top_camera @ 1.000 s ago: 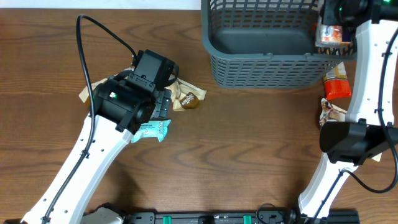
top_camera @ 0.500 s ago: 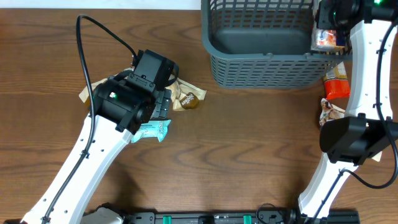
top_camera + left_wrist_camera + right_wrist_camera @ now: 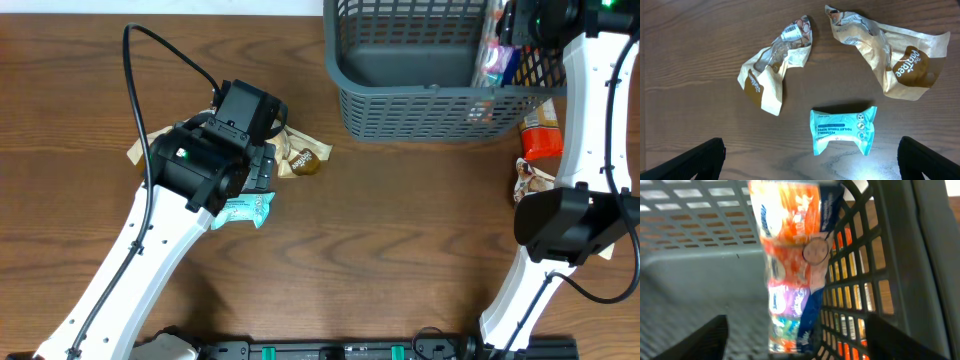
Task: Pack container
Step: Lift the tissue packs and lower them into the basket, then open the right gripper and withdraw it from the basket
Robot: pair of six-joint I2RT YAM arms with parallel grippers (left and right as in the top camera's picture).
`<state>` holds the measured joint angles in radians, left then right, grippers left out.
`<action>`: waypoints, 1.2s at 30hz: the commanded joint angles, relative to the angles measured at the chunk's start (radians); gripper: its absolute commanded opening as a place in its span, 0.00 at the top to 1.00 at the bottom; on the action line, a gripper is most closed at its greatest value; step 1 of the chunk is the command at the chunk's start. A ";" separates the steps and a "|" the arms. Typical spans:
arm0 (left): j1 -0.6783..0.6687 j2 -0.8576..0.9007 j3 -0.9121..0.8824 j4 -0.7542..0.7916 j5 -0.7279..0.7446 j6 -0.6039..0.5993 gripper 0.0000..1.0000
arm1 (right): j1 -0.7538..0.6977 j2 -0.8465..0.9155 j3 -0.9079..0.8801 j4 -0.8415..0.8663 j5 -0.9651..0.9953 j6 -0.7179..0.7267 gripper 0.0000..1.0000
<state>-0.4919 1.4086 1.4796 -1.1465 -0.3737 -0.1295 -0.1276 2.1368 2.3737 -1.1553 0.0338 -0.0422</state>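
My left gripper (image 3: 810, 162) is released, its fingertips spread into the two bottom corners of the left wrist view. Just above them a teal wipes packet (image 3: 842, 131) lies flat on the table (image 3: 700, 50). Higher in the frame are two crumpled tan bags, one at centre left (image 3: 771, 75) and one at upper right (image 3: 890, 50).

My right gripper (image 3: 800, 340) is also released, jaws wide apart. A colourful snack packet (image 3: 790, 265) shows blurred between them, touching neither. It is inside the container (image 3: 860, 280), close against the lattice wall on the right of the frame.

Overhead, the container (image 3: 430, 115) sits at the top, right of centre, with the right gripper over its right end and the left gripper well apart at centre left. An orange packet (image 3: 541, 135) lies just outside its right corner.
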 commanded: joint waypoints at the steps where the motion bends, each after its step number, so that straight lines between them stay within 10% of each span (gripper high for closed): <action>1: 0.005 0.009 -0.004 -0.005 -0.013 0.005 0.02 | -0.004 -0.010 0.000 0.010 0.000 0.000 0.23; 23: 0.005 0.009 -0.004 -0.005 -0.013 0.005 0.01 | -0.159 -0.159 0.447 -0.094 -0.055 -0.034 0.01; 36: 0.005 0.009 -0.004 -0.005 -0.013 0.005 0.01 | -0.437 -0.222 0.446 -0.420 0.037 0.371 0.01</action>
<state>-0.4919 1.4086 1.4796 -1.1477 -0.3733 -0.1295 -0.5465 1.9125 2.8193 -1.5494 0.0643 0.2436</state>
